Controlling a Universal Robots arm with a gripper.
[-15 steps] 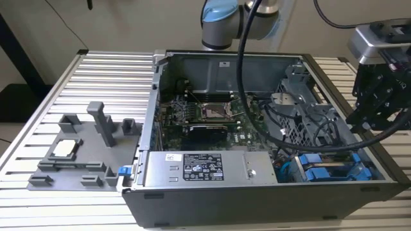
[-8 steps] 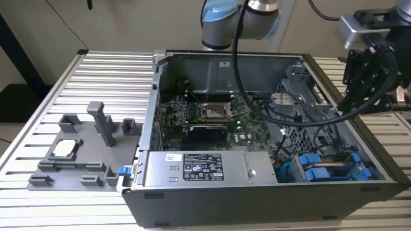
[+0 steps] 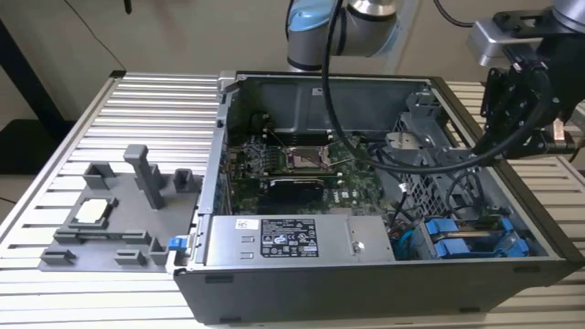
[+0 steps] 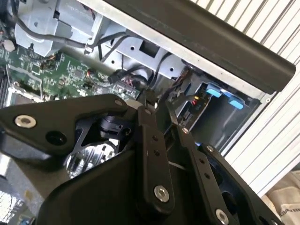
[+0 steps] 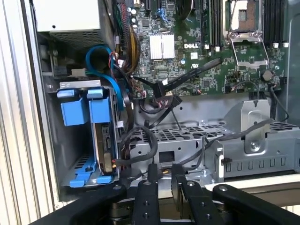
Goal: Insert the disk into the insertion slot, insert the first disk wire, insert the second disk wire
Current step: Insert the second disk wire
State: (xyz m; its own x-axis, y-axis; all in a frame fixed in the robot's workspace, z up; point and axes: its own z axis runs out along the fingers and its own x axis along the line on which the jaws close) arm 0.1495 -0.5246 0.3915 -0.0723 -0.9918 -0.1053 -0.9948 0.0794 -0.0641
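Black metal forms the gripper (image 5: 165, 171), whose 2 fingers (image 5: 152, 180) stand parted by a narrow gap with nothing between them, as both wrist views show. In the exterior view the gripper (image 3: 512, 133) hangs above the open computer case (image 3: 366, 288), over its rim on the exterior view's right, touching nothing.

Just past the fingertips in the first wrist view lies a perforated grey bracket (image 5: 187, 136), with dark wires (image 5: 140, 140) looping across it. Beside that stands the sheet-metal drive cage, and the disk (image 5: 101, 117) sits on edge inside its insertion slot (image 5: 65, 140), the blue carrier tab level with the cage top. A 2nd blue carrier (image 5: 74, 110) stands next to it, closer to the case wall. In the exterior view the disk (image 3: 450, 245) shows in the case's corner, beside the grey power-supply box (image 3: 283, 240).

Black plugs (image 5: 164, 89) on dark leads lie at the edge of the green motherboard (image 5: 187, 61), apart from the disk; whether any wire is seated in the disk I cannot tell. A blue cable (image 5: 101, 54) curls above the cage.

Farther off, the case rests on a slatted metal table (image 3: 155, 110). A grey fixture tray (image 3: 109, 219) lies on it at the exterior view's left. The arm's base (image 3: 338, 27) rises behind the case.
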